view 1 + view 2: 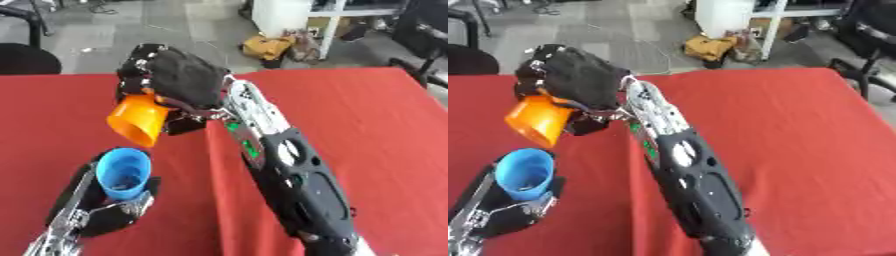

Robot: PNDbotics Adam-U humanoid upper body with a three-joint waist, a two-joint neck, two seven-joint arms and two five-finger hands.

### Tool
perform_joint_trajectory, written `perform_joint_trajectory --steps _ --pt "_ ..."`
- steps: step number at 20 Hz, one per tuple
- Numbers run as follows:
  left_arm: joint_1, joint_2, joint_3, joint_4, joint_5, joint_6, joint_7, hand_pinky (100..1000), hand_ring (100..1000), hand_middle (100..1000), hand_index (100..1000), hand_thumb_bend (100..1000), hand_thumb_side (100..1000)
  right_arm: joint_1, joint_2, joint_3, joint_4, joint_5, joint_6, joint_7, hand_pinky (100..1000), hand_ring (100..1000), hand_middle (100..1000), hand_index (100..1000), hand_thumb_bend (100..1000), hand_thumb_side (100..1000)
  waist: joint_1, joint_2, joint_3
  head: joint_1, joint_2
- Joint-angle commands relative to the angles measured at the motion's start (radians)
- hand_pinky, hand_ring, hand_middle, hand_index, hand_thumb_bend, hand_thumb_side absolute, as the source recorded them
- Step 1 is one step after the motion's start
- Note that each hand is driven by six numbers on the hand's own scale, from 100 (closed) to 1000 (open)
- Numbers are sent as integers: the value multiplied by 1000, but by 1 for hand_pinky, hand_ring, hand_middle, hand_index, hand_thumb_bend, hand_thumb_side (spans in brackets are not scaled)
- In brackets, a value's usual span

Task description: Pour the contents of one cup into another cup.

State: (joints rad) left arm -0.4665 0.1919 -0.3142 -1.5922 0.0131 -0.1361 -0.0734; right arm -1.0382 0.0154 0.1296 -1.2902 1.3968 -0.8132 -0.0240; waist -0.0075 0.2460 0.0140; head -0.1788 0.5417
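A bench (367, 130) covered in bright red cloth fills most of the scene, seen from above by the robot's head camera. A crease or seam runs down the cloth near the middle, beside the right arm.

The right robot hand (179, 80), black and bulky, reaches in from the lower right along a long black and silver forearm. Its fingers are curled round an orange cup (138, 121), which is tipped well over so that its open mouth points down and toward the viewer. The cup is lifted clear of the bench.

Just below and slightly to the left of it sits a blue cup (123, 173), upright, its mouth open to the camera. The left robot hand (96, 210), coming up from the lower left corner, has its fingers wrapped round the lower part of this cup. The orange cup's rim hangs just above the blue cup's rim; the two do not touch. Something pale shows inside the blue cup, though what it is cannot be made out.

Beyond the far edge of the bench lies a grey floor (175, 25). A white cabinet or shelving unit (737, 17) stands at the top centre, with a yellowish-brown bundle (709, 48) on the floor before it. Part of a dark chair (22, 55) shows at the upper left, and another dark chair (872, 37) at the upper right.
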Motion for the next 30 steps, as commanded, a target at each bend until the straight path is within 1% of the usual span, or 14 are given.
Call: perform_joint_trajectory --steps 1,4,11,14,16,18,22,24,25,26,27,28,29,30 --pt "-22 1 11 -9 0 -1 5 477 462 464 681 187 100 -10 4 -24 -13 -32 18 -18 700 512 281 604 275 100 4 -20 -1 -2 -14" --pt "-30 4 18 13 1 -9 12 481 467 471 685 210 100 5 -9 -70 -5 -176 75 -6 707 507 245 591 237 100 5 -20 -4 3 -15" --pt "-74 14 53 139 17 -52 59 493 483 486 695 222 100 100 -63 -207 -131 -671 342 84 718 496 223 563 174 100 -2 -16 -16 21 -18" --pt "-103 20 64 196 22 -76 77 497 489 491 697 210 100 160 -78 -250 -186 -850 444 105 720 492 219 555 157 100 -6 -13 -22 29 -21" --pt "-126 26 70 235 30 -89 91 496 490 491 698 195 100 200 -83 -274 -210 -946 497 112 721 491 216 552 146 100 -8 -9 -28 33 -26" --pt "-149 33 75 269 40 -101 106 497 492 493 700 219 100 235 -89 -292 -222 -1021 536 119 723 491 210 549 139 100 -10 -7 -33 37 -28" --pt "-194 44 82 326 51 -125 133 502 503 503 706 264 100 312 -100 -312 -221 -1098 571 138 725 491 198 547 133 100 -13 0 -43 45 -38" --pt "-211 49 85 347 53 -136 140 511 521 520 716 381 100 346 -100 -319 -211 -1114 577 147 727 490 189 546 131 100 -15 4 -48 49 -43" --pt "-217 51 85 355 52 -141 140 520 539 538 728 513 100 362 -100 -320 -205 -1118 578 151 727 490 185 545 130 100 -16 6 -50 50 -45" --pt "-223 54 86 361 50 -148 137 522 543 542 730 533 100 374 -99 -321 -199 -1123 578 154 727 490 185 545 130 100 -16 7 -51 51 -47" --pt "-227 55 86 365 47 -155 133 553 593 594 749 697 163 385 -98 -321 -193 -1127 581 158 727 489 181 544 129 100 -17 8 -52 51 -48" --pt "-230 57 87 367 45 -163 126 558 599 602 752 716 167 394 -97 -321 -188 -1129 580 162 727 489 181 544 129 100 -17 9 -53 52 -50" --pt "-232 58 88 366 46 -173 117 593 648 657 772 847 190 402 -95 -320 -182 -1130 579 165 726 489 178 543 128 100 -16 9 -53 52 -51" --pt "-232 59 88 361 49 -182 107 604 661 672 777 874 196 407 -94 -320 -176 -1131 578 168 726 488 176 542 128 100 -16 9 -53 52 -52"
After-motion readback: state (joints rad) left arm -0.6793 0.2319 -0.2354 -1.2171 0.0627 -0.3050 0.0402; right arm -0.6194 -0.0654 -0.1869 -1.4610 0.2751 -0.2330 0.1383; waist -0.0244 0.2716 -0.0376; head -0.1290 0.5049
